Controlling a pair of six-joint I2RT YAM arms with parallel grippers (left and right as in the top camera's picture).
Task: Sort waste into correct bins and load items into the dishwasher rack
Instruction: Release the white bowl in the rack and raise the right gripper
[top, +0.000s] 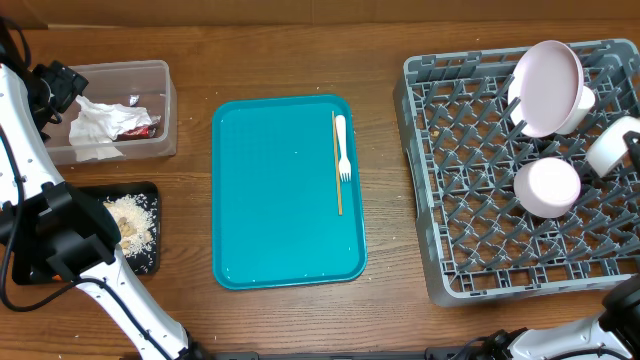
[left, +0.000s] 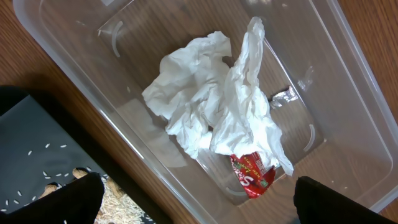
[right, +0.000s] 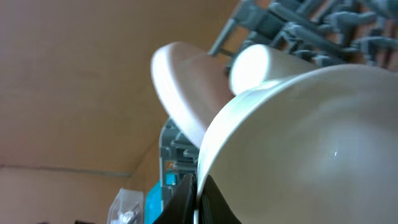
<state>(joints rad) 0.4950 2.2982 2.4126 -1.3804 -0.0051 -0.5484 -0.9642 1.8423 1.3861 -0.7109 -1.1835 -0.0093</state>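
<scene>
right tool (right: 196, 200): pinched shut on bowl (right: 298, 137) rim
left tool (left: 199, 200): wide, empty, tub (left: 81, 84) beneath
tip: seat bowl between rack (top: 470, 230) pegs, clear of plate (right: 180, 93) ahead

Overhead, the light is warm, even and fairly bright, falling from above; shadows beside the tub (top: 120, 65) and rack (top: 470, 220) are soft and short. The plate (top: 547, 88) is nearly washed out, and the tray (top: 280, 190) shows a few tiny glints. My left view is sharp on the napkins (left: 211, 106), with pale glare streaks on the clear wall; my left fingers (left: 74, 199) are 2 featureless black shapes. My right view is blurred: the bowl (right: 311, 143) is too close to focus, and 1 white hot spot burns above it.
</scene>
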